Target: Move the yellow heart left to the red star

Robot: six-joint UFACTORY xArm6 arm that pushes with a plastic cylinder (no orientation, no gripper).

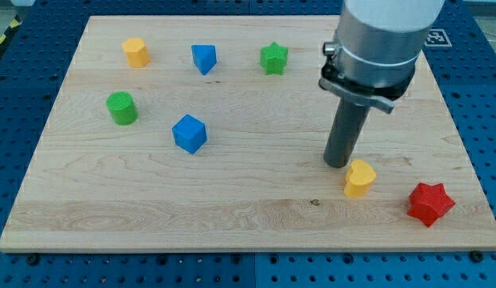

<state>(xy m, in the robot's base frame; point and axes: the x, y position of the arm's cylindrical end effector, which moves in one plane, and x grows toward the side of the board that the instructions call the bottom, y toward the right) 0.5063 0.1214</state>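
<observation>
We stand upright, my tip (338,164) planted just up-left of the yellow heart (360,178); no pincer here, only a rod. The red star (430,203) sits near the heart's right. Pale wooden board (256,216), blue perforated table (16,96) around.

My tip (338,164) down, rod upright.

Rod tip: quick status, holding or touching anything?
My tip: no pincer, holds nothing; sits just at the upper left of the yellow heart, contact unclear.
</observation>
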